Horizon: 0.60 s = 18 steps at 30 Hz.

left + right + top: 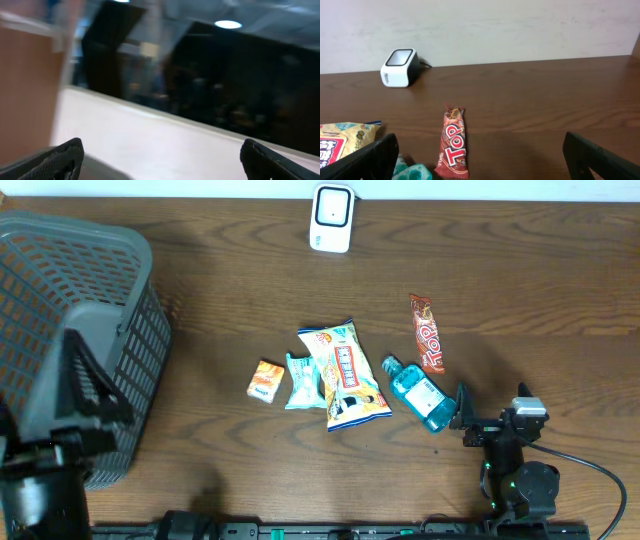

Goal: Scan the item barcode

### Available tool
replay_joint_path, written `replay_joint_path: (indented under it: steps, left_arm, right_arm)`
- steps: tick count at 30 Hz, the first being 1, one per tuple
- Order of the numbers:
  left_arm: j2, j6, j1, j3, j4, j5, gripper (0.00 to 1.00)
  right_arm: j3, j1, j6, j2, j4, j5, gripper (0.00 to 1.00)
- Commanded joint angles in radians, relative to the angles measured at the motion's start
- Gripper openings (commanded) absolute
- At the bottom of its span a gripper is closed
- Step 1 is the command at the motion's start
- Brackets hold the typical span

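One red snack bar (452, 145) reads "Top" in white letters.

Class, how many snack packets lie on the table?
4: orange packet left, teal packet beside it, chip bag centre, red bar right. The basket may hide others.

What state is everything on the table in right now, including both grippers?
scanner: upright at the far edge
basket: upright, contents unclear
candy bar: lying flat, untouched
blue bottle: lying on its side
snack bag: lying flat
teal packet: flat, touching the snack bag
orange packet: flat, on its own
left gripper: open, empty
right gripper: open, empty
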Motion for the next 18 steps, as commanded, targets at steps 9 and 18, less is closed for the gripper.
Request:
replay_joint_path:
  steps: [9,18]
  left_arm:
    - [-0.014,-0.056,0.006,0.217,-0.084,0.312,1.00]
    - [-0.151,-0.057,0.006,0.178,-0.095,0.313,1.00]
  right_arm:
    - [-0.002,-0.003,-0.009,0.000,-0.002,-0.002,0.99]
    - [-0.002,-0.003,0.391,0.000,0.007,-0.177,0.99]
